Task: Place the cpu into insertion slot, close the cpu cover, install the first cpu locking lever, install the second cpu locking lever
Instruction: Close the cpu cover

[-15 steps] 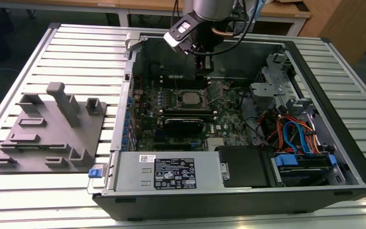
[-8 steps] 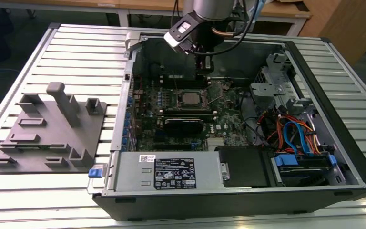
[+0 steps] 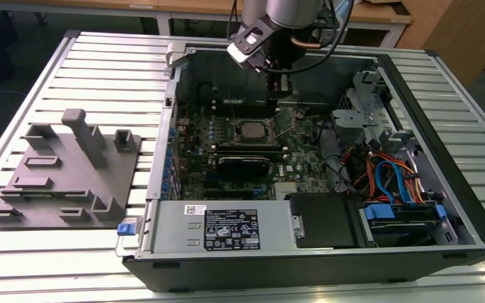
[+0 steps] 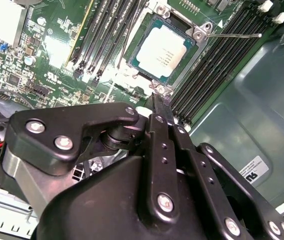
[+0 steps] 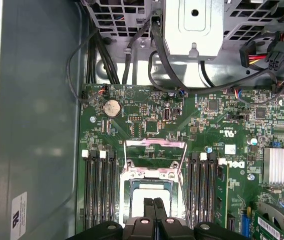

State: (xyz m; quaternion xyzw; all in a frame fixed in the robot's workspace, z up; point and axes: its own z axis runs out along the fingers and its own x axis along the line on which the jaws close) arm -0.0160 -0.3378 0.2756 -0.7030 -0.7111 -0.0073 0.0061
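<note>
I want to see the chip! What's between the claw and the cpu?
Just the silvery edge of the insertion slot, in the second wrist view.

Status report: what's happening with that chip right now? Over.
End effector shut, holding nothing, tips by the insertion slot corner. Cpu seated in it. Cpu cover looks flipped open, lever loose. Nothing blocking.

One cpu [image 4: 161,51], one cpu cover [image 5: 155,143], one case [image 3: 327,274], one power supply [image 3: 225,228].
</note>
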